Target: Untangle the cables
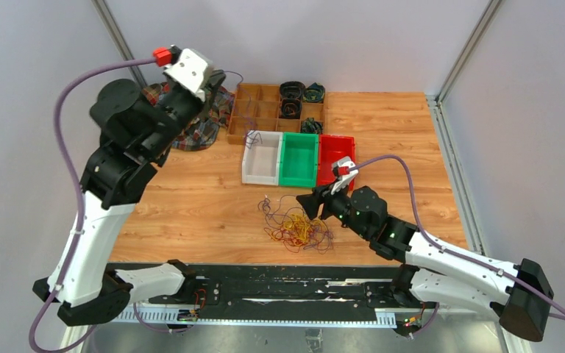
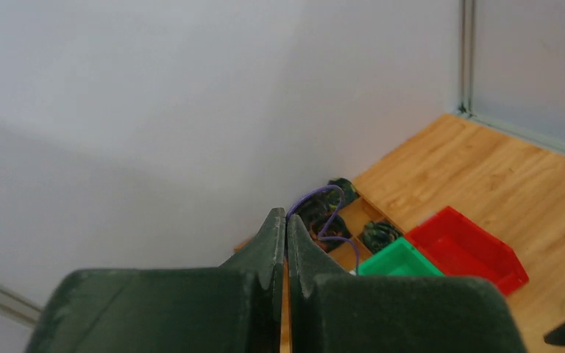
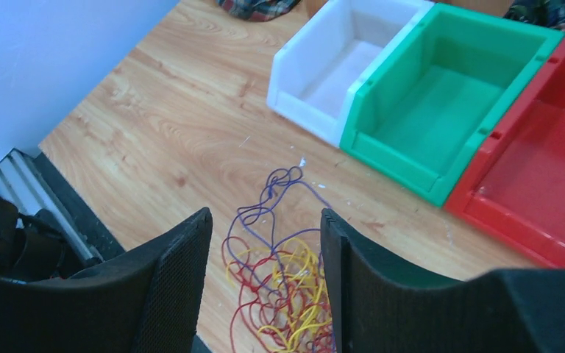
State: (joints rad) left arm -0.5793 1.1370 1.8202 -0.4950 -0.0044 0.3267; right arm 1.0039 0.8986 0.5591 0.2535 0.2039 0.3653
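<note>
The cables (image 1: 295,229) lie as a hand-sized tangle of yellow, red and purple strands on the wooden table near its front edge. In the right wrist view the tangle (image 3: 287,287) sits between and just beyond my fingers. My right gripper (image 1: 311,203) is open and raised well above the table by the tangle, also shown in the right wrist view (image 3: 265,220). My left gripper (image 1: 217,79) is raised high at the back left, shut on one purple cable (image 2: 329,220). That cable curls out of the closed tips (image 2: 286,220) and hangs down toward the bins.
A white bin (image 1: 249,163), a green bin (image 1: 288,162) and a red bin (image 1: 325,163) stand side by side mid-table. Behind them is a wooden divided tray (image 1: 239,112) with dark coiled items. A plaid cloth (image 1: 199,131) lies at the back left.
</note>
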